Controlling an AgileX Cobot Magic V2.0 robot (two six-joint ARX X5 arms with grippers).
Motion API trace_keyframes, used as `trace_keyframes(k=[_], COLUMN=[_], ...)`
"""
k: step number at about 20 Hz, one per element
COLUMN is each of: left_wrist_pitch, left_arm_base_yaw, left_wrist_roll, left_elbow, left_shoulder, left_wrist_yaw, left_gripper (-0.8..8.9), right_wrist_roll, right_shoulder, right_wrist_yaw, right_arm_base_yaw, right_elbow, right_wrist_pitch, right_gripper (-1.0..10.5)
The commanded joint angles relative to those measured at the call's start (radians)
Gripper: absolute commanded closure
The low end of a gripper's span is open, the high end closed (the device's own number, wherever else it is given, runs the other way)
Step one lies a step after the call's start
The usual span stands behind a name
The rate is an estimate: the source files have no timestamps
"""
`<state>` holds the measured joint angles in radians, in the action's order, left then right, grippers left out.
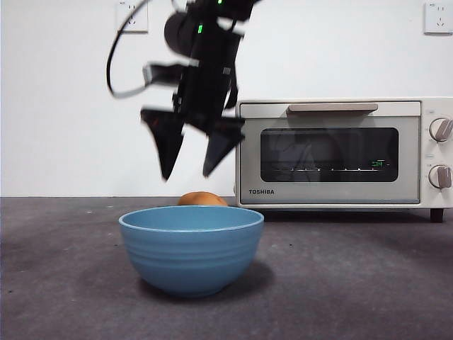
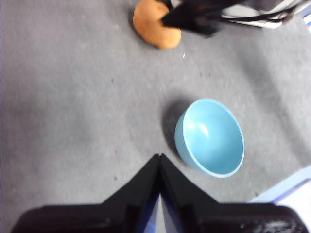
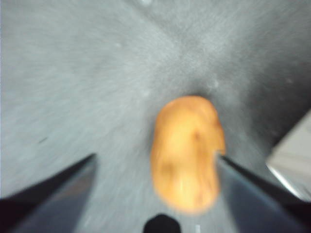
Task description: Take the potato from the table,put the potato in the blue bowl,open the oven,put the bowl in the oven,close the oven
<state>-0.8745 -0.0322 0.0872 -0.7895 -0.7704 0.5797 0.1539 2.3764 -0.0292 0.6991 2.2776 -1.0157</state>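
Observation:
The potato [image 1: 202,199] lies on the table [image 1: 354,283] just behind the blue bowl [image 1: 191,248], with only its top showing over the rim. My right gripper [image 1: 187,175] hangs open a little above it, jaws pointing down. In the right wrist view the potato [image 3: 187,153] sits between the spread jaws of the right gripper [image 3: 156,158], nearer one of them, untouched. My left gripper [image 2: 159,156] is shut and empty, high over the table, looking down on the empty bowl [image 2: 211,138] and the potato [image 2: 155,26]. The oven [image 1: 340,152] stands closed at the back right.
The oven's beige handle [image 1: 333,108] and two knobs [image 1: 440,129] face the front. A white wall with sockets [image 1: 132,15] closes the back. The oven's corner [image 3: 291,165] lies close beside the potato.

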Motion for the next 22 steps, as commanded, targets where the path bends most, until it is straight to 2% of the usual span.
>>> trace_keyframes(k=[1,3,4,5,6,14,17,19,22], left_wrist_pitch=[-0.013,-0.021,-0.023,-0.023,-0.022,-0.021,-0.022,-0.022,0.01], left_arm_base_yaw=[0.001,0.001,0.001,0.001,0.001,0.001,0.001,0.001,0.001], left_wrist_roll=[-0.038,-0.043,-0.043,-0.046,-0.046,-0.046,-0.042,-0.042,-0.039], left_elbow=[-0.005,-0.005,-0.005,-0.005,-0.005,-0.005,-0.005,-0.005,-0.005], left_shoulder=[0.002,0.001,0.0,0.0,0.0,-0.002,-0.003,-0.003,-0.008], left_wrist_yaw=[0.005,0.005,0.004,0.004,0.004,0.004,0.004,0.004,0.004], left_gripper=[8.19,8.19,8.19,8.19,8.19,8.19,8.19,8.19,8.19], right_wrist_roll=[0.005,-0.008,-0.034,-0.047,-0.041,-0.107,-0.11,-0.129,-0.193], right_shoulder=[0.059,0.1,0.113,0.121,0.121,-0.121,-0.232,-0.333,-0.57], right_wrist_yaw=[-0.023,-0.053,-0.064,-0.064,-0.056,-0.057,-0.047,-0.039,-0.038], right_arm_base_yaw=[-0.005,-0.009,-0.014,-0.015,-0.015,0.05,0.092,0.13,0.206], right_elbow=[0.001,0.001,0.001,0.001,0.001,0.002,-0.035,-0.157,-0.525], right_wrist_pitch=[0.026,0.021,0.009,-0.01,-0.036,-0.319,-0.362,-0.348,-0.151], right_gripper=[2.9,3.2,4.7,7.7,9.5,9.6,9.6,9.6,9.6])
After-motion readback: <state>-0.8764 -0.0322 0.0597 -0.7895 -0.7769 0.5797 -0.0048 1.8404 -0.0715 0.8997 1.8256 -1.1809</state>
